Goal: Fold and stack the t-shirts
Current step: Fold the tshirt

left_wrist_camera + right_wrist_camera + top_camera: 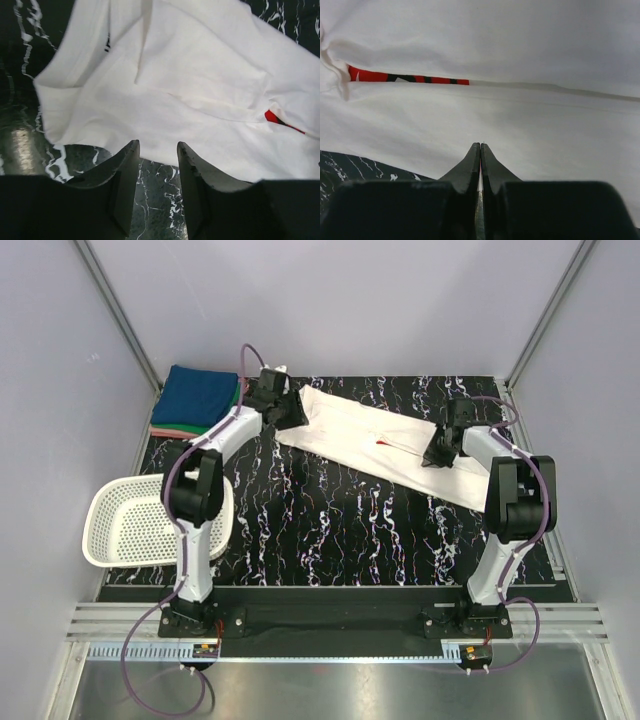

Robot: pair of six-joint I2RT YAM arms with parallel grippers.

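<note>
left tool [157, 147] stands open before the white t-shirt [190, 80]; right tool [480, 146] sits closed at its edge, likely steadying it.

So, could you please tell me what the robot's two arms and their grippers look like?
Both the left arm and the right arm have white links with bulky black joints. A purple cable loops along each one, from base to wrist. The left gripper and right gripper are black, each with two dark fingers tapering to narrow tips.
</note>
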